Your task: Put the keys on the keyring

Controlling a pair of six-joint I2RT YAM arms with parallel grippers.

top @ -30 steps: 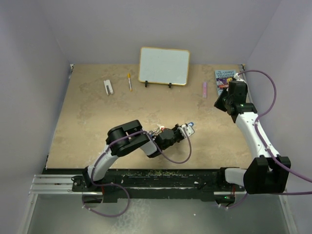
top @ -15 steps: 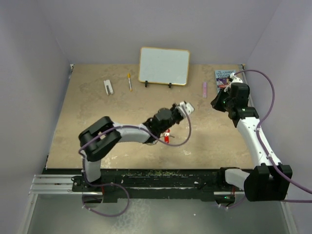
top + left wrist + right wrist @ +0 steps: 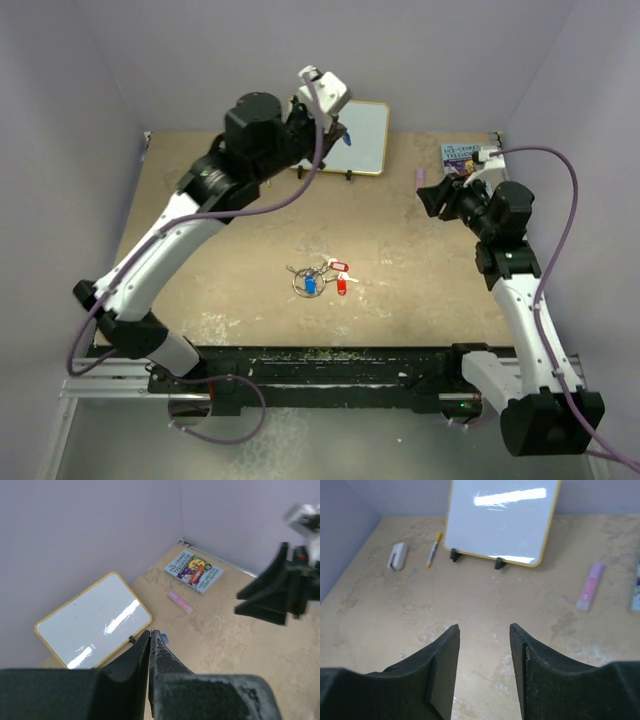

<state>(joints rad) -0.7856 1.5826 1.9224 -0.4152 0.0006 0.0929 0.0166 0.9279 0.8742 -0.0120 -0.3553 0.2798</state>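
Observation:
The keys [image 3: 322, 277] lie in a small cluster at the table's middle, with red tags and one blue tag around the thin silver keyring [image 3: 302, 281]. My left gripper [image 3: 338, 127] is raised high in front of the whiteboard, far from the cluster. In the left wrist view its jaws [image 3: 150, 633] are pressed together, with a small blue tag [image 3: 163, 639] sticking out at the tip; the same tag shows in the top view [image 3: 347, 138]. My right gripper [image 3: 430, 196] is open and empty at the back right, also seen in its wrist view [image 3: 484, 628].
A yellow-framed whiteboard [image 3: 368, 140] stands at the back. A pink marker [image 3: 590, 586] and a book [image 3: 461, 155] lie at the back right. A yellow pen [image 3: 434, 550] and a white eraser [image 3: 397, 556] lie at the back left.
My left arm has swung up from the table's middle to high by the whiteboard, carrying a blue tag. The key cluster stays on the table. My right gripper has turned.

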